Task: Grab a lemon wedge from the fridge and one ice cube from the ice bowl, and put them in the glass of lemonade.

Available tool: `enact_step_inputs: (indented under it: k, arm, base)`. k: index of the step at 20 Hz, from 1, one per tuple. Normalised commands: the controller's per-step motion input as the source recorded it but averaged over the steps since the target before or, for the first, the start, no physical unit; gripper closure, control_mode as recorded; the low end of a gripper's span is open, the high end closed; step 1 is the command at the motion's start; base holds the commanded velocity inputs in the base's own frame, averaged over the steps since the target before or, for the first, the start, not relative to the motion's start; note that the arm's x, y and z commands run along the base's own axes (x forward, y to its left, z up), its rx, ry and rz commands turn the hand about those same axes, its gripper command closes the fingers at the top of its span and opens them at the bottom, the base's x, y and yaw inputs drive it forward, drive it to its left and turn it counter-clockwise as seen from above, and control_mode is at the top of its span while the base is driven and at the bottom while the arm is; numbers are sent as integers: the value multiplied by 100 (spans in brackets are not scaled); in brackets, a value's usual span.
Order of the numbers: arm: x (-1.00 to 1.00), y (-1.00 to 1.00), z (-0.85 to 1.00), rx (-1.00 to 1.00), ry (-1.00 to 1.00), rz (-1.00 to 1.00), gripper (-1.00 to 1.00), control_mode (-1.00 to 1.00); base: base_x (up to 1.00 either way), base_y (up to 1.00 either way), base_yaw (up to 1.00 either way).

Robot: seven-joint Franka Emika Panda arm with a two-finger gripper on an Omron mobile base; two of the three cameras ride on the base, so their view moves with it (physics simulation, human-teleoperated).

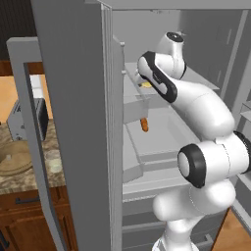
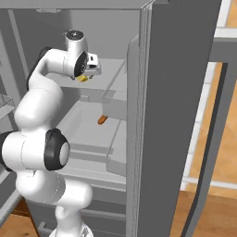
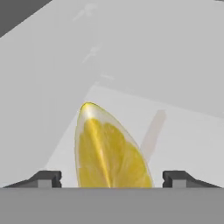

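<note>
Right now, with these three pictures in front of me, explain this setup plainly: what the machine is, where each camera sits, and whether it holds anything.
The machine is a white robot arm on a base that can drive, reaching into an open grey fridge. Two pictures come from cameras on the base, behind the arm to its left and right. The third comes from a camera on the hand, looking along the gripper. There, its two dark fingers stand apart on either side of a yellow lemon wedge lying on a pale fridge shelf. They do not appear to touch it, so nothing looks held yet. An orange-brown item lies on a lower shelf. Left of the fridge, a counter holds a tan bowl.
</note>
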Motion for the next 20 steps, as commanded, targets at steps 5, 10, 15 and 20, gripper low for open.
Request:
enact_step_inputs:
  k: [5,10,15,20]
  arm:
    - [-11,0,0,0,0,0,100,-100]
    - [-97,-10,-4,3,-5,0,100,-100]
    - [-100,-18,0,1,-1,-9,100,-100]
    - [-100,-4,-13,0,11,-26,100,-100]
  base:
    - [0,0,0]
    - [0,0,0]
    - [0,0,0]
    - [0,0,0]
